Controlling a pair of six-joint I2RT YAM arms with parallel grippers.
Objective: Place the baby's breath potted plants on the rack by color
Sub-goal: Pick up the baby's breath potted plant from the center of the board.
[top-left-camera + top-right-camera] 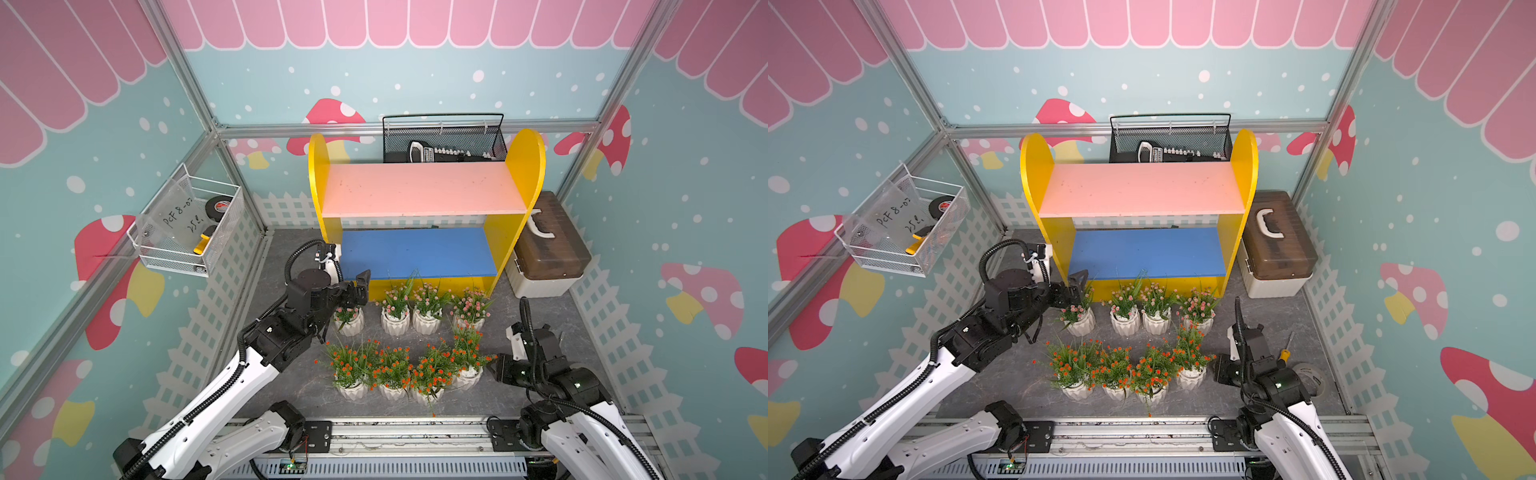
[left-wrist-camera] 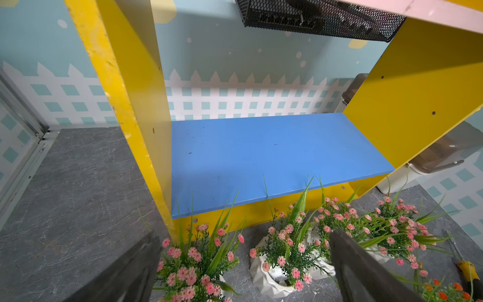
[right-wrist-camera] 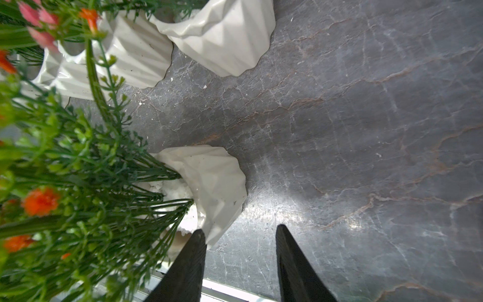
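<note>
The rack [image 1: 419, 191] stands at the back, its pink upper board and blue lower board [image 1: 415, 253] both bare. On the grey floor before it stand several pink-flowered baby's breath potted plants [image 1: 395, 309] in a row, and several orange-red ones [image 1: 390, 374] nearer me. My left gripper [image 1: 359, 293] hangs wide open over the leftmost pink plant [image 2: 193, 261], whose flowers show between its fingers [image 2: 146, 251]. My right gripper [image 1: 494, 370] is open beside the rightmost orange plant's pot [image 3: 217, 188]. Its fingers are still just short of the pot; the gap holds only floor.
A black wire basket [image 1: 444, 139] hangs behind the rack and a white wire basket [image 1: 187, 224] on the left wall. A brown-lidded box [image 1: 548, 249] sits right of the rack. A yellow-handled screwdriver [image 1: 1285, 353] and a tape roll [image 1: 1308, 376] lie behind my right arm.
</note>
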